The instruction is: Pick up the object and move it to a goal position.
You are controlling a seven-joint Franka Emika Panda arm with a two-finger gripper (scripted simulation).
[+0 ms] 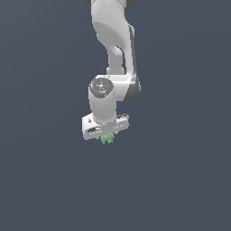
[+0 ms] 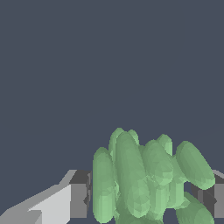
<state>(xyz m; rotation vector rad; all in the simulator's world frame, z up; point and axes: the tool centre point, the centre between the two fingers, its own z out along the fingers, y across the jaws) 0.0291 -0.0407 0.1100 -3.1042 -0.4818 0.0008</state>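
Note:
The object (image 1: 107,138) is a small light-green clump of short rounded lobes. It hangs just under my white gripper (image 1: 106,135) in the exterior view, near the middle of the picture, held up off the dark surface. In the wrist view the object (image 2: 144,179) fills the space between my two fingers (image 2: 78,199), which press on it from both sides. The gripper (image 2: 146,199) is shut on the object. The right fingertip is partly hidden behind the lobes.
The white arm (image 1: 113,49) comes down from the top of the exterior view. A plain dark blue-grey surface (image 1: 180,180) lies all around. No other object or goal marker shows.

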